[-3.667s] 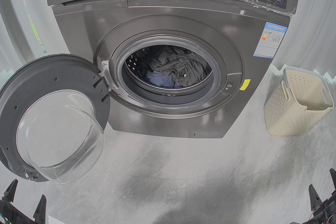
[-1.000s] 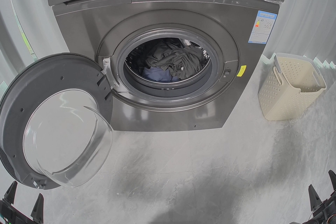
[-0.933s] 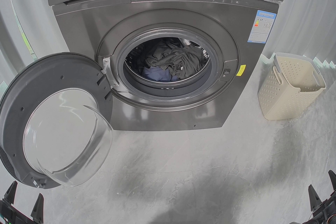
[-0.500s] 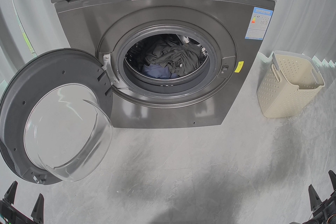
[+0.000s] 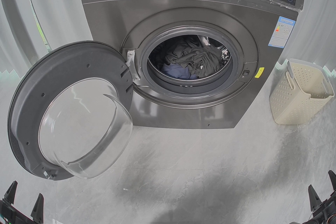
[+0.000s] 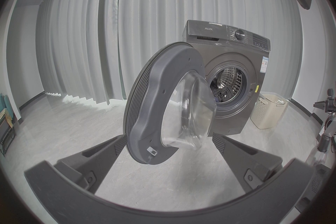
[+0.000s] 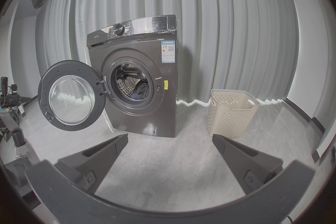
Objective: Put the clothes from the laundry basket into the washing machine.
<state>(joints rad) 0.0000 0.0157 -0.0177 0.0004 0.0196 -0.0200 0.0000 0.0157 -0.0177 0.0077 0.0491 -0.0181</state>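
Observation:
The grey washing machine [image 5: 196,4] stands ahead with its round door [image 5: 70,109] swung wide to the left. Dark grey and blue clothes [image 5: 190,60] lie inside the drum. The cream perforated laundry basket [image 5: 301,95] stands on the floor to the right of the machine, and what I see of its inside holds no clothes. My left gripper [image 5: 24,198] is low at the near left, open and holding nothing. My right gripper [image 5: 323,188] is low at the near right, also open and holding nothing. Both are far from the machine and basket.
Pale pleated curtains [image 7: 227,25] hang behind the machine. The open door [image 6: 164,105] juts out over the grey marbled floor [image 5: 196,168] on the left. Bare floor lies between me and the machine. Another stand with equipment [image 6: 327,119] is off to the side.
The whole head view has shifted: the machine, door and basket now sit further right in the picture and slightly farther off. The clothes, door and grippers keep their state.

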